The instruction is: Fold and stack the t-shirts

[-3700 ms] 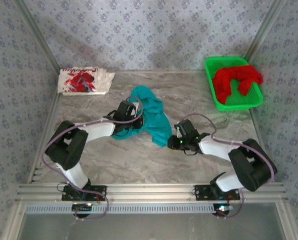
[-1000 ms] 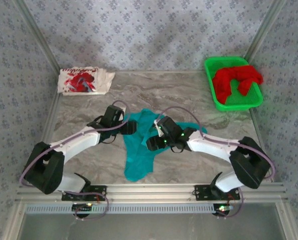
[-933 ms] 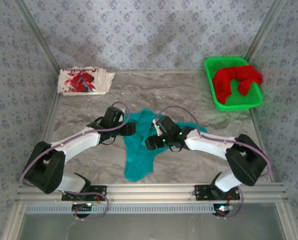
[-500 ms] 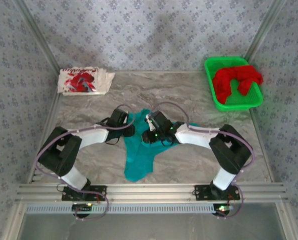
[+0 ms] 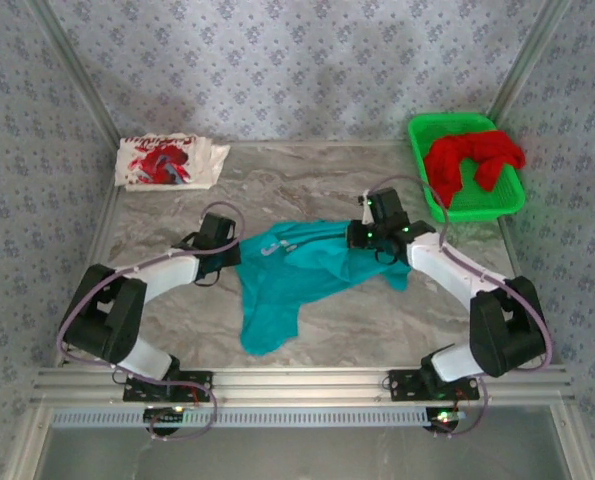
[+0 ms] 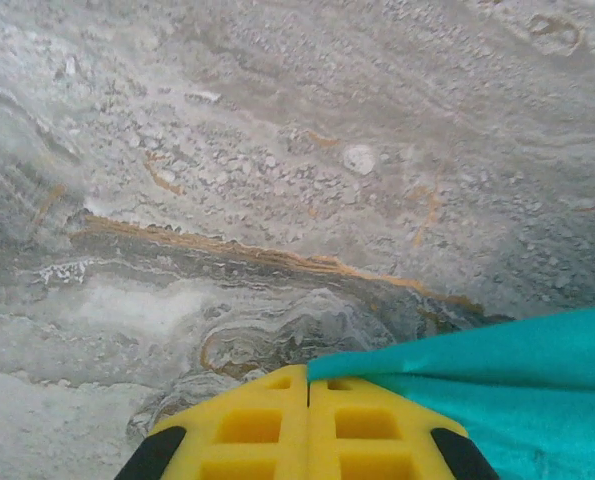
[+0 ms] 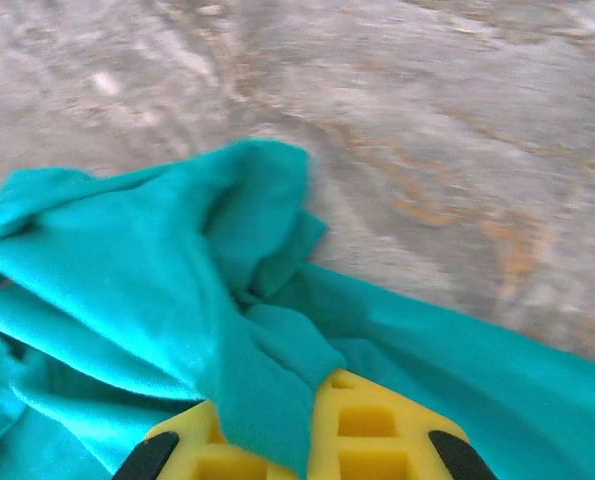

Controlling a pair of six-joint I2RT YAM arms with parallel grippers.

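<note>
Now | left gripper pinching teal t-shirt edge | right gripper clamping its soft bunched fold | veined marble table

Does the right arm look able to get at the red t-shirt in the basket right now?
Probably not yet. The path to the red t-shirt in the green basket looks free, but the right arm's fingers are shut on the teal t-shirt and must let go first.
</note>
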